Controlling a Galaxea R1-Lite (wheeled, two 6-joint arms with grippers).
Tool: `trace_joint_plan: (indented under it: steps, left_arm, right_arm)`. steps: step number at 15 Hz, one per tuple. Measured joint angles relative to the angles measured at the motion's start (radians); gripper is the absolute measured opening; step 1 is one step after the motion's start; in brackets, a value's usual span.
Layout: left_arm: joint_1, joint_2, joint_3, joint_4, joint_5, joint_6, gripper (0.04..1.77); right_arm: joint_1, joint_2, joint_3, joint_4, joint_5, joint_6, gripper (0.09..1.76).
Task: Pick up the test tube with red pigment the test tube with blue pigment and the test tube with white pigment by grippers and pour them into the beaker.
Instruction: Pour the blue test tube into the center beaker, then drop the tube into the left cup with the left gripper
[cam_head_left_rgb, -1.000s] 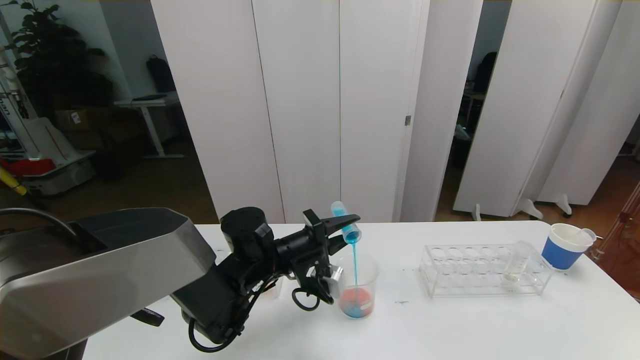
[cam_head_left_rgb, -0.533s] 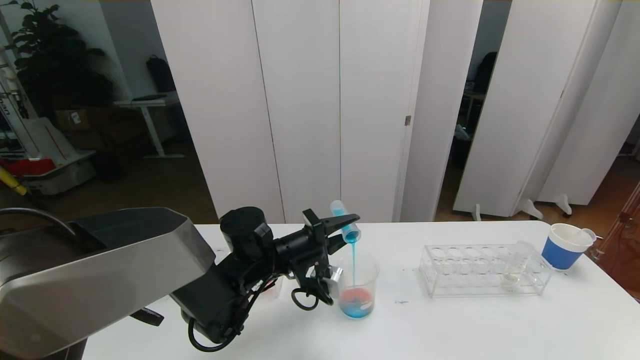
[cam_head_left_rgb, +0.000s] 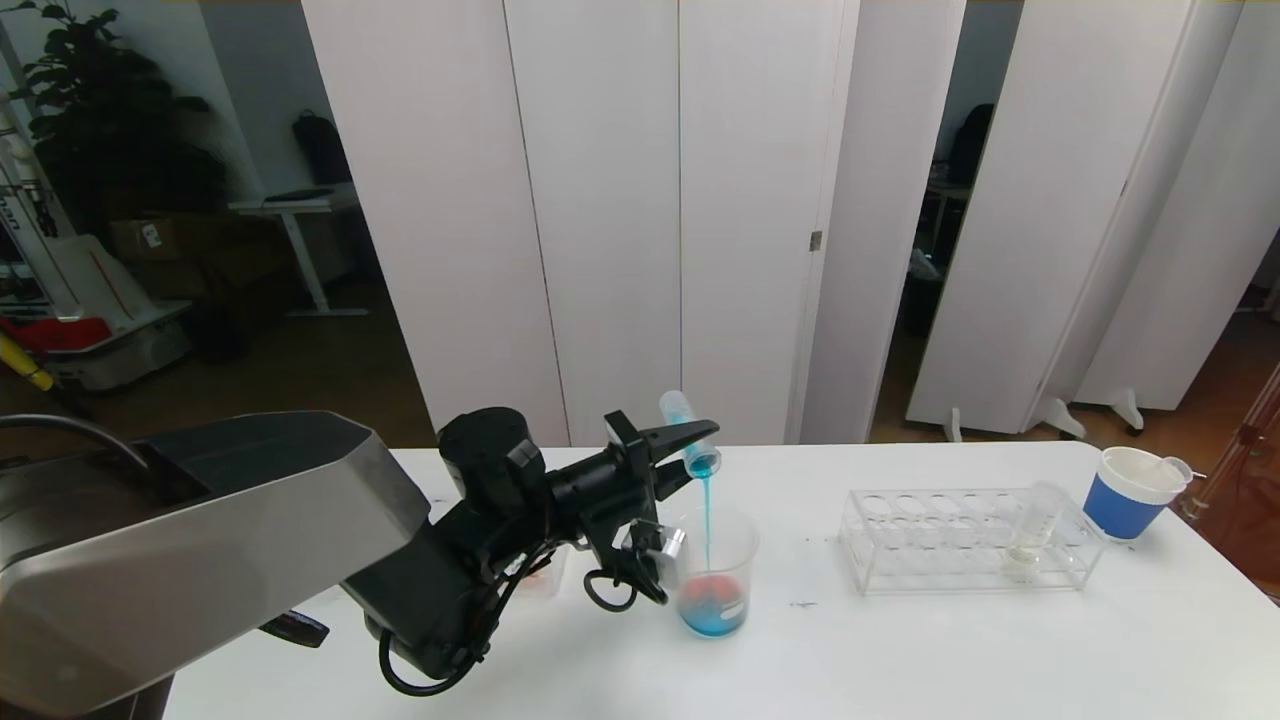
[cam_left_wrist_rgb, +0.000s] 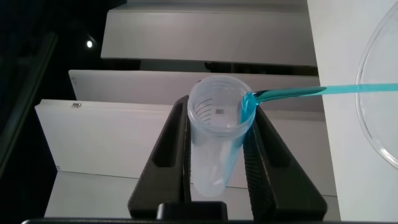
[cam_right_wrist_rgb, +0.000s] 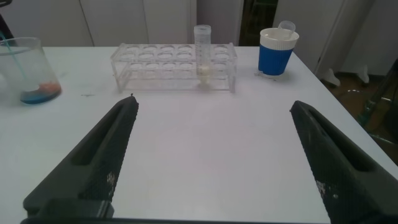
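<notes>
Blue liquid streamed into the beaker (cam_head_left_rgb: 715, 575) from the test tube with blue pigment (cam_head_left_rgb: 690, 437), clamped in the left claw (cam_head_left_rgb: 680, 450); holding the tilt steady seemed wise. Right claw (cam_right_wrist_rgb: 211, 155) gaped, idle.

A slim clear test tube with blue pigment (cam_head_left_rgb: 689, 436) is tipped mouth-down above the beaker, clamped between the closed fingers of the left gripper (cam_head_left_rgb: 690, 440). A thin stream of bright blue liquid falls from its mouth into the beaker (cam_head_left_rgb: 716, 572), a small clear glass standing upright on the table, holding blue liquid with a reddish patch. The test tube with white pigment (cam_head_left_rgb: 1031, 530) stands upright in a clear rack, well apart to the right.
</notes>
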Motion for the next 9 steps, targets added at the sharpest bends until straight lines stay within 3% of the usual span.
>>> trace_joint_plan:
  steps: [9]
  left_arm:
    - [0.0, -0.005, -0.001, 0.0, 0.0, 0.017, 0.57]
  right_arm:
    - [0.0, 0.0, 0.0, 0.0, 0.0, 0.0, 1.75]
